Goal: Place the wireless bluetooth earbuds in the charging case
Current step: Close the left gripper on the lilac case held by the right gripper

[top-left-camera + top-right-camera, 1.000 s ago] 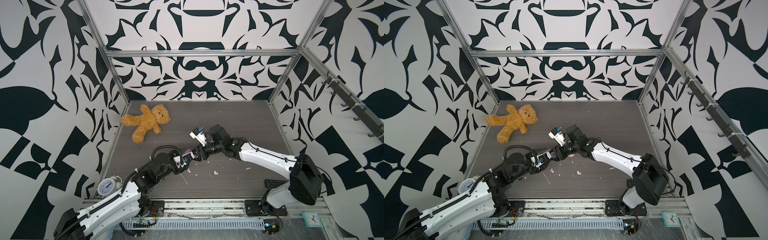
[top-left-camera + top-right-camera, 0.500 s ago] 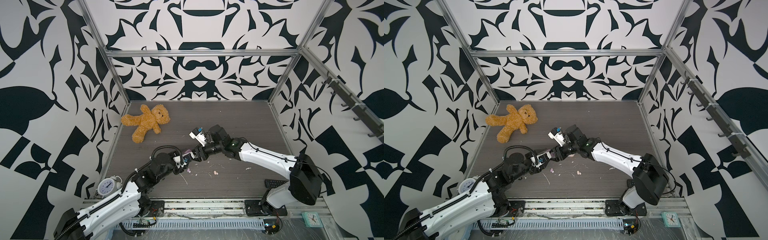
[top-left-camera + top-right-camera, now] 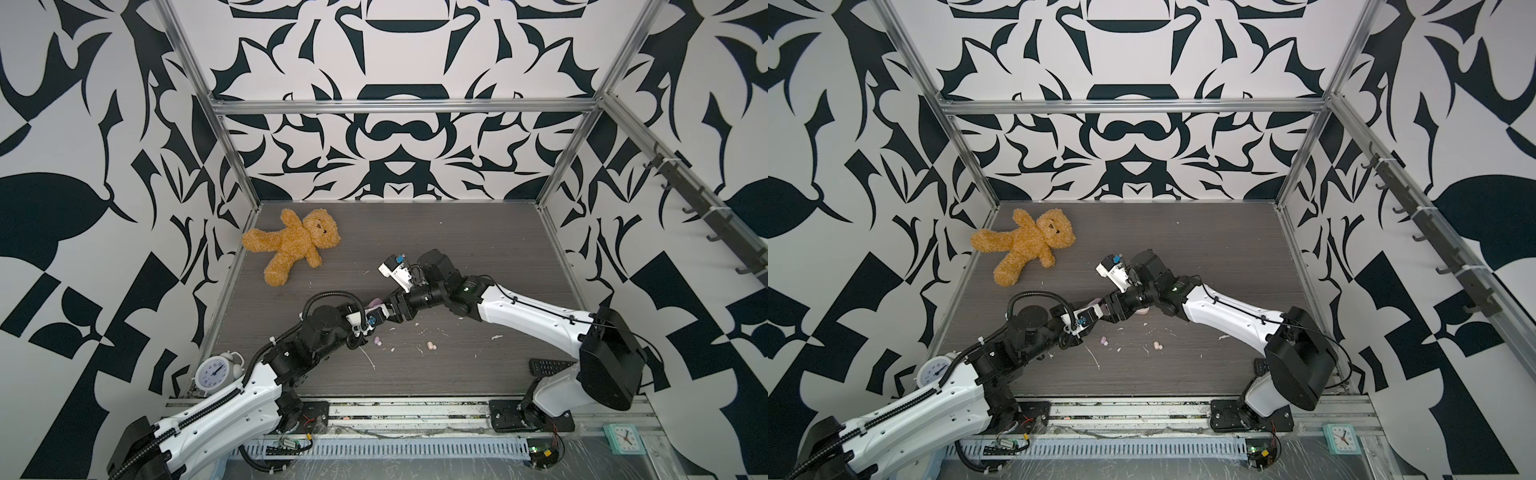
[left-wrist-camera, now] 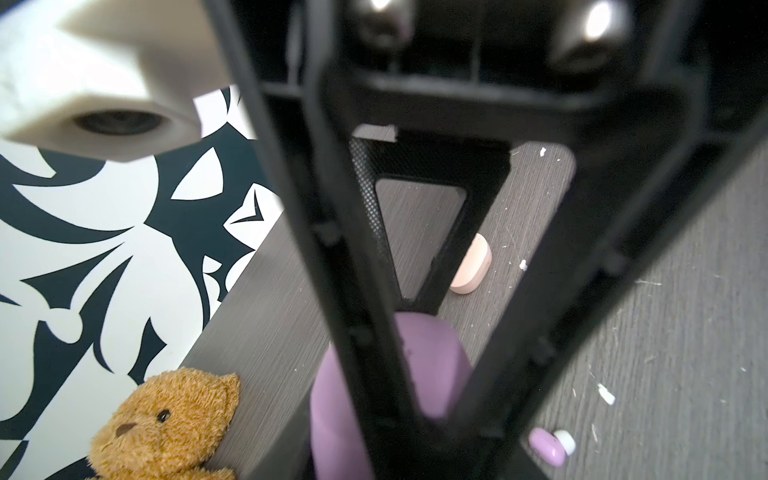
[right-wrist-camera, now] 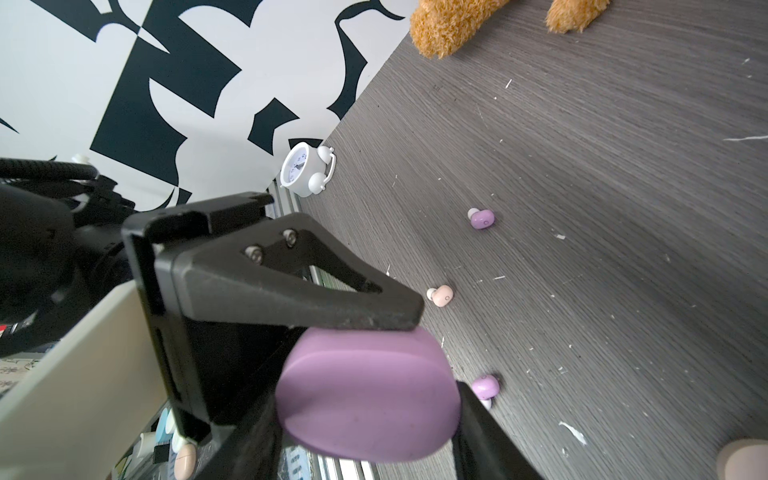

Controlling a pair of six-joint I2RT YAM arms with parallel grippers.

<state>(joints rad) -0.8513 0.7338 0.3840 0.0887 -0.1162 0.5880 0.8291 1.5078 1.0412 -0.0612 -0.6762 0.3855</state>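
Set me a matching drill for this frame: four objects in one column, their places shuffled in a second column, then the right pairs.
Things:
1. teddy bear
2. white alarm clock
3. black remote
4. lilac case

Places:
A. gripped by the right gripper
B. front left corner of the table
C. back left of the table
D. front right of the table, beside the right arm's base

Pairs: 1-C, 2-B, 3-D, 4-A
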